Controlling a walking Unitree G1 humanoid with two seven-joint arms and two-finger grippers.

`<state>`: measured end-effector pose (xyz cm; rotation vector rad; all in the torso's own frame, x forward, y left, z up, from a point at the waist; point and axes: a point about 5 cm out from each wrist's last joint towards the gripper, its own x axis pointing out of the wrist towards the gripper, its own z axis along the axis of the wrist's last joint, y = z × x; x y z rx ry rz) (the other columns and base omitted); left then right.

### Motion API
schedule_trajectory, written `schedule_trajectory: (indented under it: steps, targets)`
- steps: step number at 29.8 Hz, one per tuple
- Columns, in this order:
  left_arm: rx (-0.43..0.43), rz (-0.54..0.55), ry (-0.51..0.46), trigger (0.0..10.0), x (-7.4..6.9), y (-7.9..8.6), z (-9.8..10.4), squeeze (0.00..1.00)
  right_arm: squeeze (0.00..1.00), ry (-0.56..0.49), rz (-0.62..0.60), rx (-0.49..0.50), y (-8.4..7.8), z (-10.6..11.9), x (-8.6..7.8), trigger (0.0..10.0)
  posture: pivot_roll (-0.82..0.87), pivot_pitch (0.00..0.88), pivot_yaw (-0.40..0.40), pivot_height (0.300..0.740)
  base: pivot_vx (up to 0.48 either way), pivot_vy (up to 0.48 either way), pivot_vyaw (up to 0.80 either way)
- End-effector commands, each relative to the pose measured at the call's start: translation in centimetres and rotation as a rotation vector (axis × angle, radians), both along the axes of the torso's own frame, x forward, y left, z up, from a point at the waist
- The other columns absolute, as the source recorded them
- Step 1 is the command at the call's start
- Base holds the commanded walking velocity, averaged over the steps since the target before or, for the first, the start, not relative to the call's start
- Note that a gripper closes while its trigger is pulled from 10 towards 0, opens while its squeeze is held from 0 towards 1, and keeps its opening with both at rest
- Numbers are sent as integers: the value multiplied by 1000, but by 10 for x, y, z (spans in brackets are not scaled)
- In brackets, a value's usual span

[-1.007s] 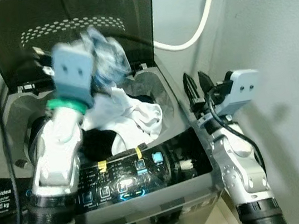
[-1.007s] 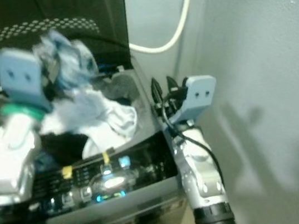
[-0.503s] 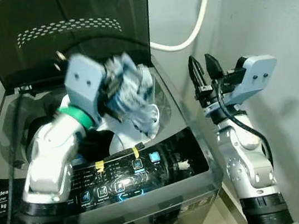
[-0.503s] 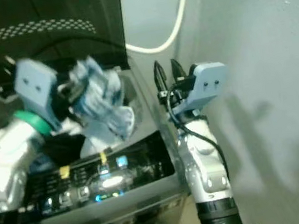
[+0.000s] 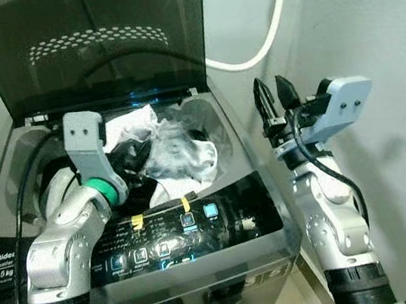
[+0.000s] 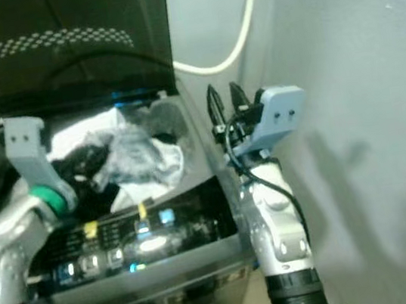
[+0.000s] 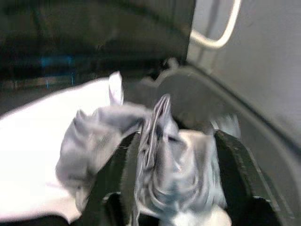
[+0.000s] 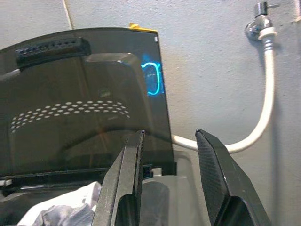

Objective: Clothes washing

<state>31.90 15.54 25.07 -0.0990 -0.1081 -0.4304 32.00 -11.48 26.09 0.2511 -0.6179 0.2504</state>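
With the washer (image 5: 222, 229) lid up, my left pincer (image 5: 136, 156) sits over its drum opening, fingers (image 7: 235, 169) open around a crumpled grey garment (image 7: 160, 155) atop the laundry pile (image 5: 188, 154). Right of the washer, my right pincer (image 5: 274, 99) hangs narrowly parted, holding nothing.

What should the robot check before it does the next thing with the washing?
1. Washer lid up, out of the way: ok.
2. Grey garment between the left gripper's fingers: ok, it sits between them over the drum.
3. Clothes all inside the drum: ok, the white cloth lies within the opening's front-right edge.
4. Right gripper away from the laundry: ok, it is raised beside the washer, fingers apart, holding nothing.
5. Control panel lit: ok, blue lights glow.
6. Hose snug on the tap: ok, it is fitted onto the tap.
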Motion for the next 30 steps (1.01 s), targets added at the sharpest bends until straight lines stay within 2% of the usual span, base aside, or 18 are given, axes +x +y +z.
schedule_trajectory:
  steps: [1, 2, 3, 4, 5, 6, 7, 8, 9, 11, 13, 18, 20, 22, 25, 30]
  targets:
    - [6, -6, -54, 10000, -3, -3, 8, 1000, 0, 32, 7, 3, 1, -6, 2, 10000, 30, 32, 27, 740, 0, 0, 0]
    - [6, -6, -54, 10000, -3, -3, 8, 1000, 0, 32, 7, 3, 1, -6, 2, 10000, 30, 32, 27, 740, 0, 0, 0]
    - [20, -5, -97, 10000, -4, -4, 13, 533, 0, 33, 6, 3, 1, -7, 2, 10000, 29, 33, 26, 740, 0, 0, 0]
    - [73, 2, -171, 10000, -8, -7, 21, 0, 0, 35, 6, 2, 0, -7, 2, 10000, 28, 32, 26, 740, 0, 0, 0]
    - [73, 2, -171, 10000, -8, -7, 21, 0, 0, 35, 6, 2, 0, -7, 2, 10000, 28, 32, 26, 740, 0, 0, 0]
    - [113, 6, -223, 10000, -11, -9, 26, 0, 0, 36, 5, 2, 0, -8, 2, 10000, 28, 32, 26, 740, 0, 0, 0]
    - [201, 11, -296, 10000, -14, -13, 31, 0, 0, 37, 5, 1, 0, -8, 2, 10000, 28, 31, 25, 740, 0, 0, 0]
    - [201, 11, -296, 10000, -14, -13, 31, 0, 0, 37, 5, 1, 0, -8, 2, 10000, 28, 31, 25, 740, 0, 0, 0]
    - [279, -3, -372, 10000, -19, -20, 33, 0, 0, 40, 4, -1, 0, -9, 2, 10000, 26, 31, 26, 740, 0, 0, 0]
    - [279, -3, -372, 10000, -19, -20, 33, 0, 0, 40, 4, -1, 0, -9, 2, 10000, 26, 31, 26, 740, 0, 0, 0]
    - [414, -14, -472, 10000, -30, -36, 21, 0, 0, 59, 3, -11, 1, -15, 2, 10000, 24, 32, 29, 740, 0, 0, 0]
    - [285, 42, -396, 10000, -32, -34, 14, 0, 0, 89, 3, -21, 1, -24, 2, 10000, 27, 34, 26, 740, 0, 0, 0]
    - [275, 55, -375, 10000, -31, -34, 10, 0, 0, 94, 5, -21, 2, -25, 2, 10000, 32, 34, 23, 740, 0, 0, 0]
    - [295, 81, -379, 10000, -31, -33, 6, 0, 0, 99, 11, -19, 3, -26, 3, 10000, 34, 35, 22, 740, 0, 0, 0]
    - [362, 106, -440, 10000, -31, -33, 5, 0, 0, 93, 17, -14, 5, -24, 4, 10000, 42, 33, 24, 740, 0, 0, 0]
    - [345, 101, -477, 10000, -32, -36, 9, 0, 0, 87, 18, -8, 6, -22, 5, 10000, 47, 29, 25, 740, 0, 0, 0]
